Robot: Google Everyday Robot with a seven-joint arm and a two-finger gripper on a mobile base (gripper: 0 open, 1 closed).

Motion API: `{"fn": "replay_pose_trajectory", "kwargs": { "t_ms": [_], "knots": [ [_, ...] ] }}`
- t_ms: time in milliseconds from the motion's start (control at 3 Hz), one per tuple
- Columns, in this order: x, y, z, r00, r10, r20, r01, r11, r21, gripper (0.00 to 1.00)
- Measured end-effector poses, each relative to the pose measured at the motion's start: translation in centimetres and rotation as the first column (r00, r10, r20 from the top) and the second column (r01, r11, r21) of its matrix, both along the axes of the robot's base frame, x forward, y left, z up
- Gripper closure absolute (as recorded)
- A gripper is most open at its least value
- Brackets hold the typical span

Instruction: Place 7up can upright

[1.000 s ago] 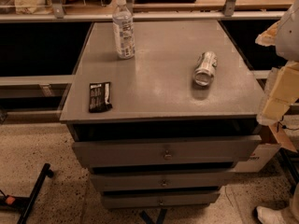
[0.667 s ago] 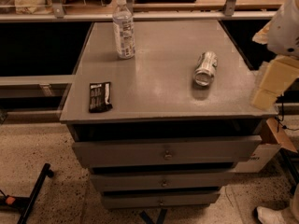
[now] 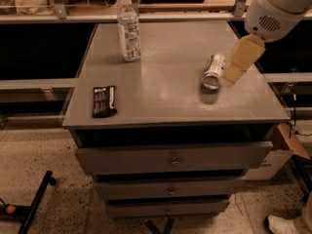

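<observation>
Camera view looks down on a grey, matte, flat-topped table [image 3: 170, 101] with smooth metal-looking drawers [image 3: 173, 157] stacked under its front edge, the top one pulled out a little. The 7up can [image 3: 213, 71] lies on its side toward the right edge, about midway between front and back. It is a short silvery cylinder with faint green markings, and its shiny round end faces the front edge and throws a dim reflection on the tabletop. Just beside it on the right hangs the gripper [image 3: 235, 73], a pale beige, blocky wedge tilted down toward the can. Whether it is spread or closed cannot be told, nor whether its tip touches the can. Above it the arm's [image 3: 280, 4] rounded white housing, with a small grille of dots, is cut off by the upper right corner of the picture. A clear plastic water bottle [image 3: 128, 29] with a white cap and printed label stands upright near the back left corner. A flat, dark, glossy snack packet [image 3: 104, 101] lies close to the front left corner, its print too small to read. The speckled floor [image 3: 58, 145] shows below. At the lower right, a white shoe [image 3: 282, 224] is partly out of view.
</observation>
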State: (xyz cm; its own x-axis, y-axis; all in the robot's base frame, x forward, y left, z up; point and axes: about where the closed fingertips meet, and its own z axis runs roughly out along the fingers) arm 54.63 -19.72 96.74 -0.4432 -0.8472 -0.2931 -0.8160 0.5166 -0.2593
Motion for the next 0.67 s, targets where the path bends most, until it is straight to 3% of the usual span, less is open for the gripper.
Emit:
{"fn": "replay_pose_trajectory", "kwargs": {
  "t_ms": [333,667],
  "knots": [
    [3.4,1.0,0.0,0.9890,-0.146,0.023,0.146,0.989,0.008,0.00],
    [6.5,2.3,-1.5,0.9600,-0.280,0.013,0.280,0.960,0.014,0.00]
  ]
}}
